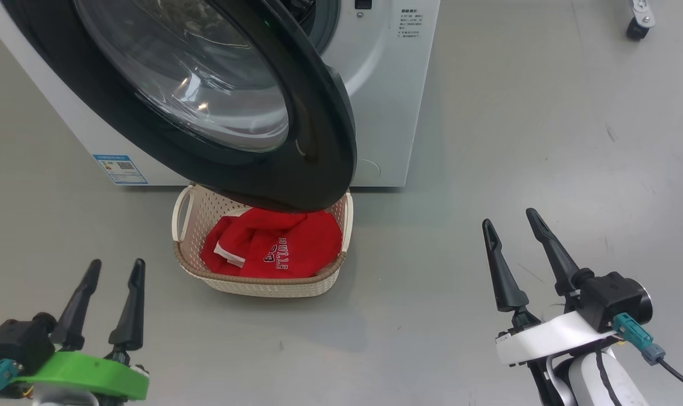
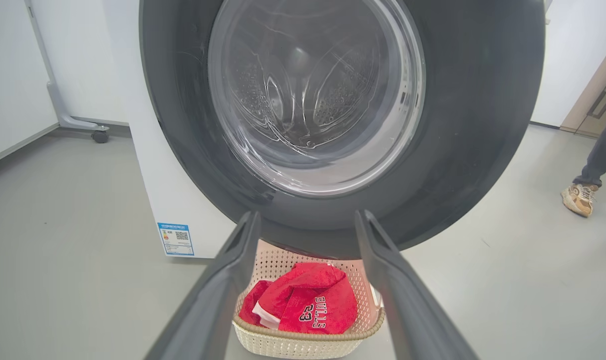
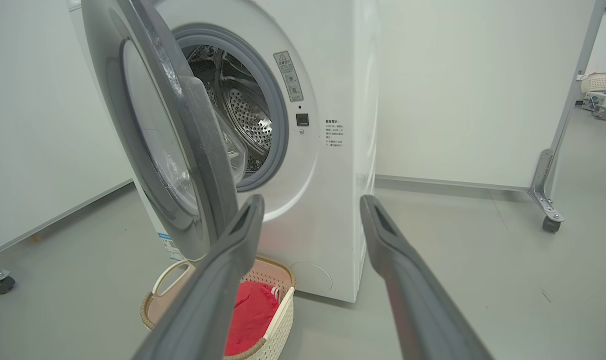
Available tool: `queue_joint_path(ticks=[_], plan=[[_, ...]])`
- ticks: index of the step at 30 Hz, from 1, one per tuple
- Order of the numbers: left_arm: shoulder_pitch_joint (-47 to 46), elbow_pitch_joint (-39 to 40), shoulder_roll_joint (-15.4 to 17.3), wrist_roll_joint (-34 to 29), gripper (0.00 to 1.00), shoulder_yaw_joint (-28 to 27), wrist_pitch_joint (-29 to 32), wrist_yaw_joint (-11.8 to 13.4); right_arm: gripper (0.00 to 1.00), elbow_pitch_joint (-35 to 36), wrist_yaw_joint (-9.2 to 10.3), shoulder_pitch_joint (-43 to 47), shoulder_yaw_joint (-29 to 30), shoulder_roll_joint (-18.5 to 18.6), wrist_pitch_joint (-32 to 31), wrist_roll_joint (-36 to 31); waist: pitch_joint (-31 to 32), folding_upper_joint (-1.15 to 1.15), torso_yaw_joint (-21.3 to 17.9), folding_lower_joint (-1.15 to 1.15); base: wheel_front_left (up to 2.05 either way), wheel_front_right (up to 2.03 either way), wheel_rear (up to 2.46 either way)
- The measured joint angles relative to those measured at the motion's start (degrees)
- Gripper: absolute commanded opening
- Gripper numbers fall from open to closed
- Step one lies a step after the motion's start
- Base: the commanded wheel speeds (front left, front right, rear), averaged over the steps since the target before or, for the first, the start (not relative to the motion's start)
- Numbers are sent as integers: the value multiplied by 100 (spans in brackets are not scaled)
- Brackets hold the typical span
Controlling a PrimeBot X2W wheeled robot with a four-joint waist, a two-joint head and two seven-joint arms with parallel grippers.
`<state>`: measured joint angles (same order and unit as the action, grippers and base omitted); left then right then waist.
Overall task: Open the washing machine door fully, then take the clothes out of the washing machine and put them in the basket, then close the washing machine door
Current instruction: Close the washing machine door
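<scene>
Ahead of the black-fingered, green-based left end effector (image 1: 118, 262), the small cream perforated plastic basket (image 1: 273, 287) with a brown woven-look rim holds red clothes (image 1: 296, 242) with white trim and white "BULLS" lettering. The large white washing machine (image 1: 386, 113) bears a blue sticker (image 1: 120, 169); its round door (image 1: 324, 146) has a glossy black rim around clear glass. The right end effector (image 1: 508, 217) is black on white, over pale grey floor (image 1: 544, 141)

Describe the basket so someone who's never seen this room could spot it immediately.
Find the white washing machine; its big black-rimmed door stands open. On the floor right under that door sits the basket, small, cream and perforated with a brown rim. Red clothes with white lettering fill it.
</scene>
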<state>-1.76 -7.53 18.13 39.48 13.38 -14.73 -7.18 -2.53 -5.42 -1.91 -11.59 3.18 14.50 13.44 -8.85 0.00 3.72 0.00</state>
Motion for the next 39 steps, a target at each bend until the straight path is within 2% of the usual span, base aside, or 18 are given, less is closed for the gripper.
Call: queue_joint_path(ticks=[7, 14, 36, 37, 38, 39], plan=[[0, 210, -304, -211, 100, -386, 2, -1, 100, -2, 0, 0, 3, -1, 1, 0, -13, 0, -16, 0, 0, 0, 0], [5, 322, -480, -348, 100, -446, 2, -1, 100, -9, -3, 0, 2, -3, 0, 0, -6, 0, -34, 0, 0, 0, 0], [175, 488, -661, -676, 100, -444, 1, -1, 100, -76, -49, -1, -20, -8, 0, -85, -2, 0, 20, 0, 0, 0, 0], [178, 493, -665, -682, 100, -436, 1, -1, 40, -78, -49, -1, -29, -2, 0, -116, -4, 0, 26, 0, 0, 0, 0], [178, 497, -669, -683, 100, -424, 1, -1, 0, -82, -51, -1, -43, 12, 0, -172, -5, 0, 33, 0, 0, 0, 0], [178, 501, -671, -684, 100, -392, 1, -1, 0, -79, -49, -1, -38, 20, 0, -214, -6, 0, 42, 0, 0, 0, 0]])
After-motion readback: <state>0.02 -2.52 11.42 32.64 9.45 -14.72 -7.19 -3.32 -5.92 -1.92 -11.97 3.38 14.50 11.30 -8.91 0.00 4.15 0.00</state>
